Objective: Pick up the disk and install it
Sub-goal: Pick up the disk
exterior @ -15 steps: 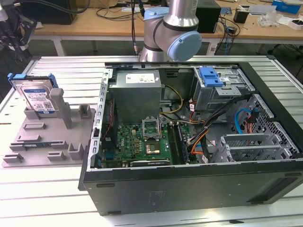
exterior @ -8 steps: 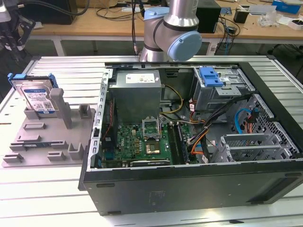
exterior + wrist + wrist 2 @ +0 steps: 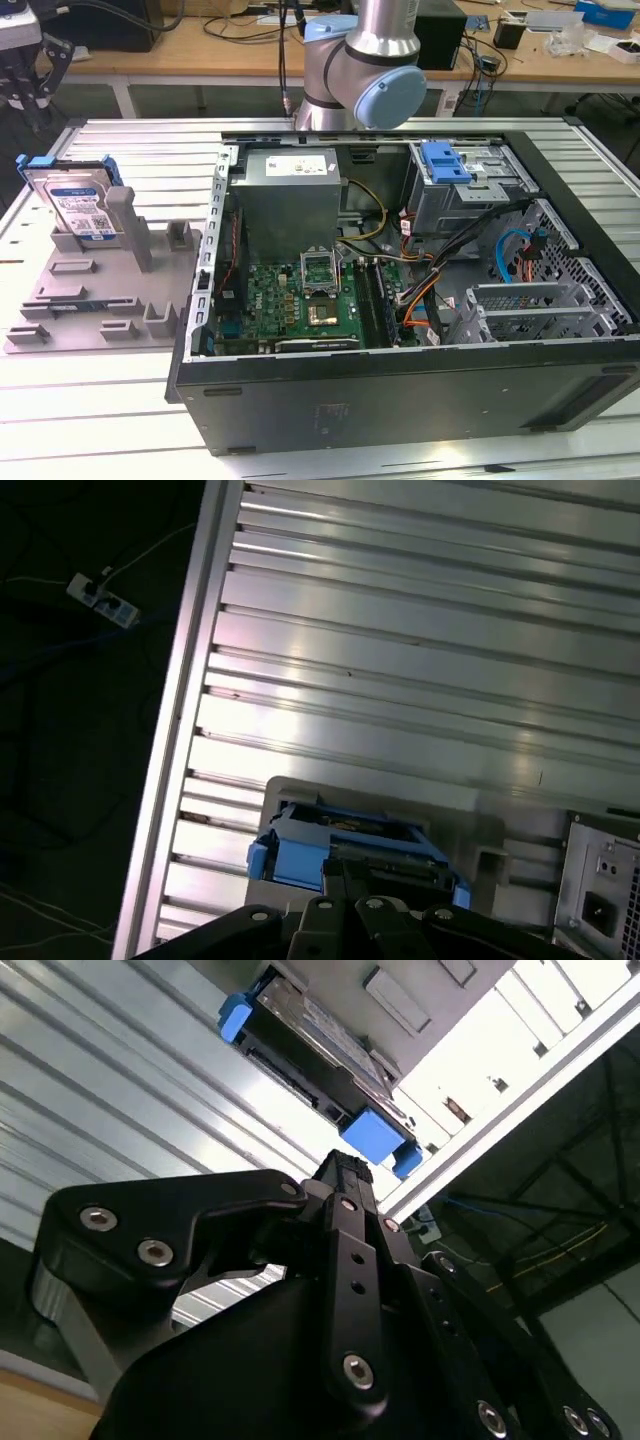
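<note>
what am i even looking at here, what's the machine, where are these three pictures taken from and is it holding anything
It is a silver-and-blue robot arm with a black gripper at its end. The exterior view comes from a camera off the arm. Both wrist views come from cameras riding near the gripper. On the ribbed metal table lie an open black computer case and a grey plastic holder. The flat silver disk with blue rails stands in that holder. The gripper hangs near the disk but does not hold it.
</note>
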`<move>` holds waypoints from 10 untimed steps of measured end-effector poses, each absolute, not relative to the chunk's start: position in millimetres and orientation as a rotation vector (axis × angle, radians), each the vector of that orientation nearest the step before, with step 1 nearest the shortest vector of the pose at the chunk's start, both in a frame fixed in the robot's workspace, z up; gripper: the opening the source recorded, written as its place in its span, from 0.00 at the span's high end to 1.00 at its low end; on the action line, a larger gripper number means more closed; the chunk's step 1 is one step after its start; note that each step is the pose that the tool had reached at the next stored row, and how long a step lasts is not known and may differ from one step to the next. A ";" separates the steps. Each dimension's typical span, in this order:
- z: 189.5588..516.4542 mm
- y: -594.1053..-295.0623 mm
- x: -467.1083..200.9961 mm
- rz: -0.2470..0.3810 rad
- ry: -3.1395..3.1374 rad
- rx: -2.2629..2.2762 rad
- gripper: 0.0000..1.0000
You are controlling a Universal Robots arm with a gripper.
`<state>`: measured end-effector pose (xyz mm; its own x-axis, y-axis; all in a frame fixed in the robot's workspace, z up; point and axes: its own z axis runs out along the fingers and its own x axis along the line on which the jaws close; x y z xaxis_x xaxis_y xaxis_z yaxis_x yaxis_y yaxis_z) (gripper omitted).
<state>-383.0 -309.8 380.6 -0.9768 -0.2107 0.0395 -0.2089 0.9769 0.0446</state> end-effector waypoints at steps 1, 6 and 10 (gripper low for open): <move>380.4 -309.8 -383.0 -0.062 -3.076 0.356 0.89; 380.0 -309.8 -383.0 -0.057 -3.049 0.528 0.89; 379.9 -309.8 -383.0 -0.052 -3.018 0.674 0.83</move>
